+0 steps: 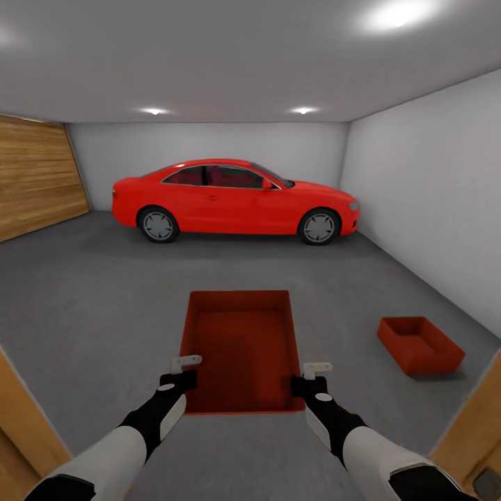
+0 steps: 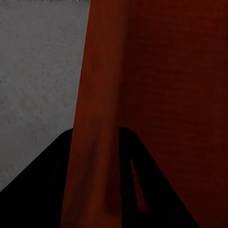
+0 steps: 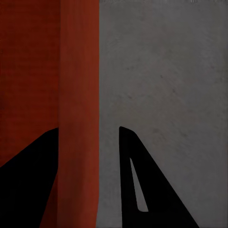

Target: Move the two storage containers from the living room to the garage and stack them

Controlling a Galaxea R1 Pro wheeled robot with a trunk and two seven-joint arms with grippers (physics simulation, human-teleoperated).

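Observation:
I am at the garage, with its grey concrete floor (image 1: 90, 306) ahead. One orange-red storage container (image 1: 240, 351) is held open side up between my arms. My left gripper (image 1: 186, 363) is shut on its left wall (image 2: 97, 118), which runs between the two dark fingers (image 2: 42, 185). On the right wall (image 3: 78, 95), my right gripper (image 1: 316, 369) grips with one finger on each side. The other storage container (image 1: 419, 344) sits on the floor at the right, near the white side wall.
A red car (image 1: 236, 200) is parked across the far end. A wooden panel door (image 1: 35, 174) covers the left wall. Wooden door-frame edges (image 1: 21, 424) stand close at my lower left and at my lower right (image 1: 473, 424). Open floor lies between me and the car.

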